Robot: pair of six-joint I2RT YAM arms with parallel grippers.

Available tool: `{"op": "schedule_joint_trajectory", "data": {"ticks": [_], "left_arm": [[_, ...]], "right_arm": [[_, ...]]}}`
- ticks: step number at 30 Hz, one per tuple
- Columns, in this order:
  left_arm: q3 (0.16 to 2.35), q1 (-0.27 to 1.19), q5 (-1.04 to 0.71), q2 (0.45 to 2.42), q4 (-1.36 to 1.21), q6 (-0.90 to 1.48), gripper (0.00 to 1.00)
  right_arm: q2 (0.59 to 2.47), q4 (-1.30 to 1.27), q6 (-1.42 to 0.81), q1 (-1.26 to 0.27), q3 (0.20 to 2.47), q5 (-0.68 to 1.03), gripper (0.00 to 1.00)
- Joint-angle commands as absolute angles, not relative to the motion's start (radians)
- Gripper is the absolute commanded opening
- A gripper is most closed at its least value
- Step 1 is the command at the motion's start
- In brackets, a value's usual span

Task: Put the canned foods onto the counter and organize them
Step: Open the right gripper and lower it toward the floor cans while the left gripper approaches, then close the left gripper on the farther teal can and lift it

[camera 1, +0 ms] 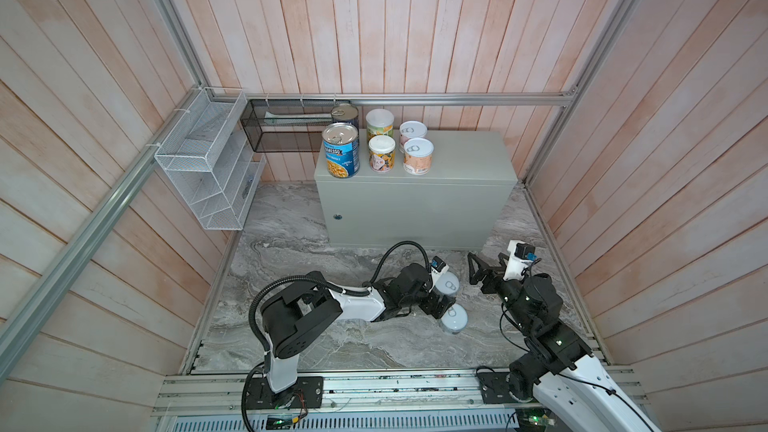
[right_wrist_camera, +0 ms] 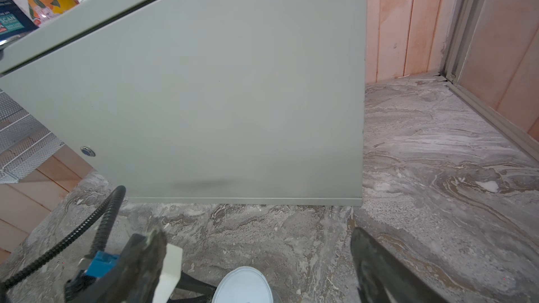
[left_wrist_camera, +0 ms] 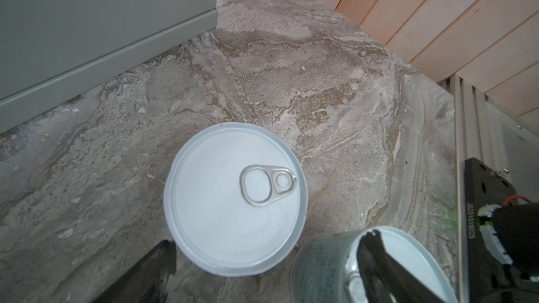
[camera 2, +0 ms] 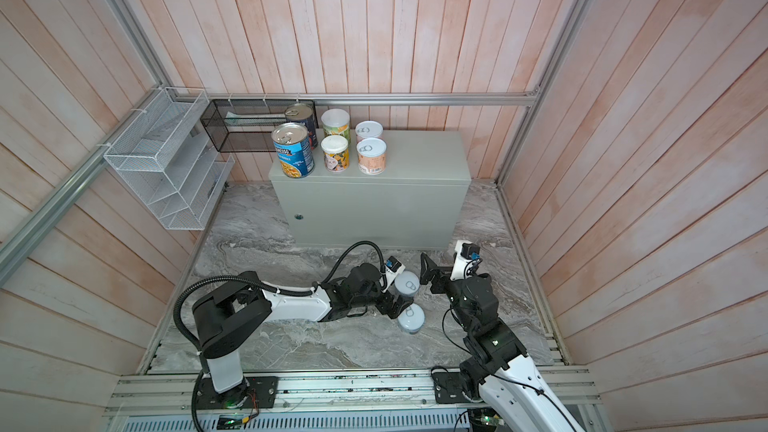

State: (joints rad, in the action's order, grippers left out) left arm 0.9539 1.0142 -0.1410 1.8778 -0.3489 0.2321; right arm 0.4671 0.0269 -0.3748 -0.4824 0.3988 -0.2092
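Six of the canned foods stand upright in pairs on the left part of the grey-green metal box desk. They are a tall blue Progresso can with a dark metal-topped can behind it, a white-lidded orange-patterned can before a white-lidded green one, and a short pink pull-tab can before its twin. Two short white pull-tab cans sit on the grey marble-patterned surface in front of the desk, one just beside the other. The left pincer stands wide around the first; one finger crosses the second's lid, though I cannot tell if it touches. The right pincer gapes wide and empty nearby, facing the desk's front and its small round lock.
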Motion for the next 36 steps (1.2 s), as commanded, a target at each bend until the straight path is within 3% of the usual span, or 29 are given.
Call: {"op": "schedule_joint_trajectory", "data": {"ticks": [1,26,28,32,36], "left_arm": [[0.986,1.018,-0.114,1.898,-0.323,0.232,0.98],[1.157,1.017,-0.038,2.014,-0.209,0.258,0.93],[1.160,1.016,-0.035,2.016,-0.214,0.263,0.89],[1.162,1.016,-0.046,2.016,-0.233,0.262,0.69],[1.160,1.015,-0.043,2.014,-0.241,0.257,0.64]], "right_arm": [[0.451,0.042,-0.366,-0.477,0.380,-0.228,0.98],[0.410,0.072,-0.369,-0.474,0.374,-0.224,0.98],[0.408,0.070,-0.372,-0.472,0.370,-0.222,0.98],[0.407,0.066,-0.383,-0.472,0.360,-0.223,0.98],[0.407,0.061,-0.391,-0.472,0.352,-0.221,0.98]]}}
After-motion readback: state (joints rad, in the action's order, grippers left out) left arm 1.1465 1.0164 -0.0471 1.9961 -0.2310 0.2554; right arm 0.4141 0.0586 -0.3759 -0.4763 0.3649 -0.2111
